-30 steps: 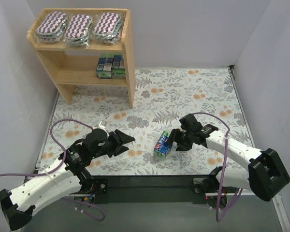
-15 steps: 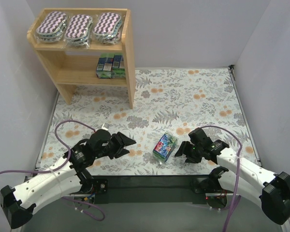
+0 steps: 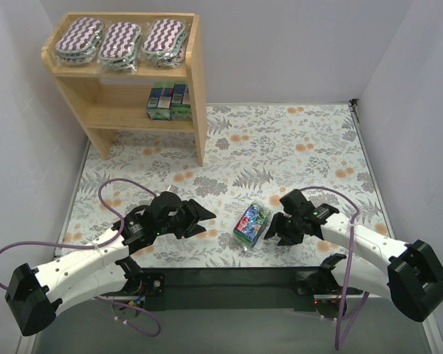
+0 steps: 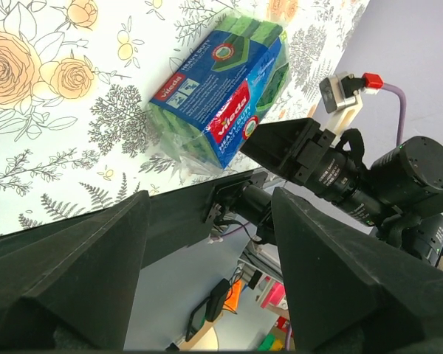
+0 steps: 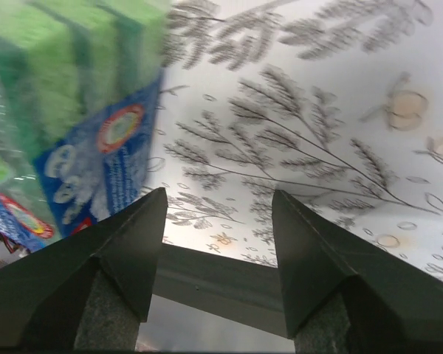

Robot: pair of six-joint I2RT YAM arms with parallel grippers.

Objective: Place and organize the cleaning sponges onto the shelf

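Note:
A blue-and-green wrapped sponge pack [image 3: 252, 223] lies on the floral table near the front, between the two arms. It also shows in the left wrist view [image 4: 221, 92] and at the upper left of the right wrist view [image 5: 66, 110]. My left gripper [image 3: 204, 220] is open and empty, just left of the pack. My right gripper [image 3: 269, 230] is open and empty, just right of it. The wooden shelf [image 3: 196, 88] stands at the back left. Three purple zigzag pads [image 3: 122, 41] lie on its top tier. Two blue-and-green packs [image 3: 170, 102] stand on its lower tier.
The floral cloth [image 3: 295, 147] covers the table. A black strip [image 3: 229, 284] runs along the near edge by the arm bases. White walls close in the left, back and right sides.
The right gripper let go of the pack, drew back, then came close beside it again. The pack went from tilted to lying flat. The left gripper moved right toward the pack.

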